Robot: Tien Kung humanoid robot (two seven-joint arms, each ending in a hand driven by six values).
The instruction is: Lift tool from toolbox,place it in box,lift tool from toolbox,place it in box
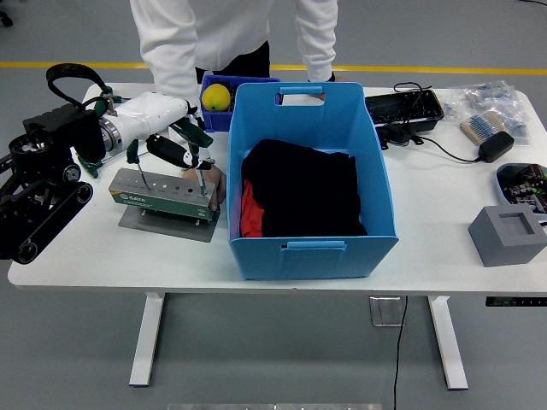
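Over the toolbox, left hand hovers, fingers loosely curled, empty (apparently); T-handle tool looks rigid, light — grip its crossbar.

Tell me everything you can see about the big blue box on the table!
The big blue box looks like plastic: a deep bin with sloping walls and a handle slot cut into its near and far ends. It stands upright on the white table, near the middle, its top open. Inside lies crumpled black cloth with a bit of red cloth peeking out at the left. A small darker blue bin holding a yellow ball sits against its far left corner.
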